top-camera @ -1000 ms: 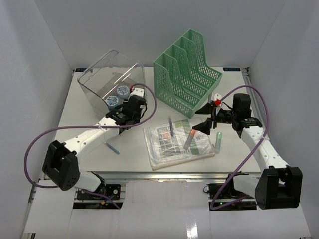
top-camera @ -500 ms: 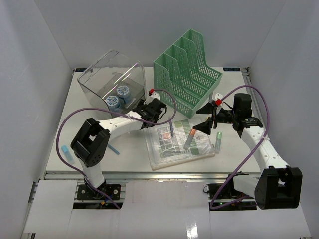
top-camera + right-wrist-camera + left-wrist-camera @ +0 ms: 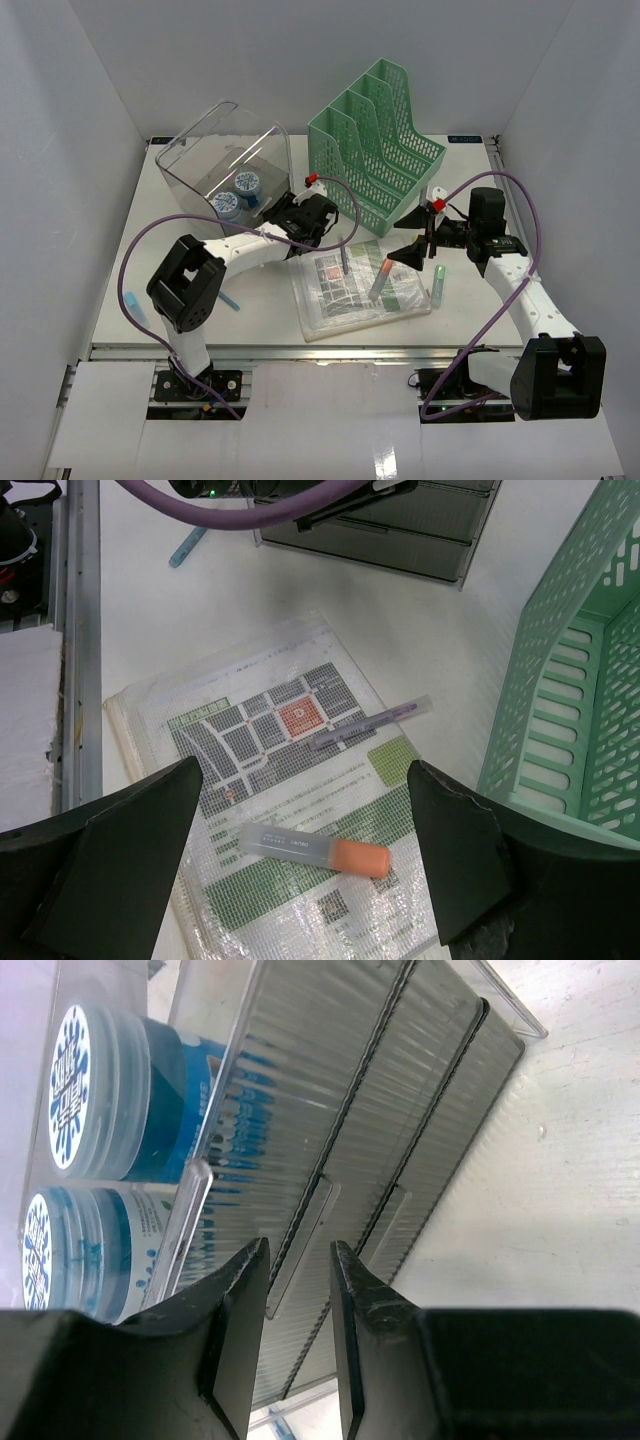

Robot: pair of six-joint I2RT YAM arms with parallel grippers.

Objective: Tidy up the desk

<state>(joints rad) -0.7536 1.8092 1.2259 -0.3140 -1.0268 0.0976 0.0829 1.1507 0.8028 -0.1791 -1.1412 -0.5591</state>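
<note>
Left fingers (image 3: 232,1330) stand narrowly apart, empty, facing one clear bin (image 3: 225,160) that holds two blue-lidded jars (image 3: 247,183). Right fingers (image 3: 120,860) gape wide, empty, over one booklet (image 3: 360,290) on the desk (image 3: 265,322), near one green rack (image 3: 375,140).

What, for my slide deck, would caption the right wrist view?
Open right gripper hovers above a sleeved booklet carrying a highlighter and a pen, green file rack alongside.

Bright, even light from overhead, with only soft shadows on the white table (image 3: 265,325). Reflections streak the ribbed clear bin (image 3: 380,1110). The fingers (image 3: 110,870) of my right gripper (image 3: 305,768) loom dark and soft-edged — out of focus.
</note>
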